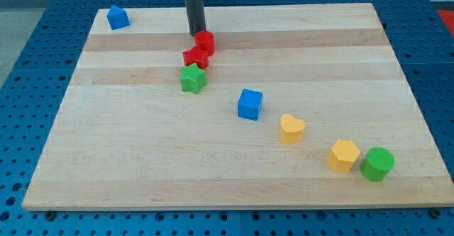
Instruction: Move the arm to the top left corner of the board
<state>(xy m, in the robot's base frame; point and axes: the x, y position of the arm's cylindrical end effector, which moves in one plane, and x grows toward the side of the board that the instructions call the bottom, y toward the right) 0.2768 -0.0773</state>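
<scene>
My tip (195, 34) is the lower end of a dark rod that comes down from the view's top. It rests on the wooden board (128, 158) just left of a red round block (205, 41), touching or nearly touching it. A second red block (194, 57) lies just below that one. A green star block (192, 79) sits below the red pair. A blue house-shaped block (118, 17) sits near the board's top left corner, well to the left of my tip.
A blue cube (250, 103) sits near the board's middle. A yellow heart (291, 129), a yellow hexagon-like block (344, 155) and a green cylinder (377, 164) trail toward the view's bottom right.
</scene>
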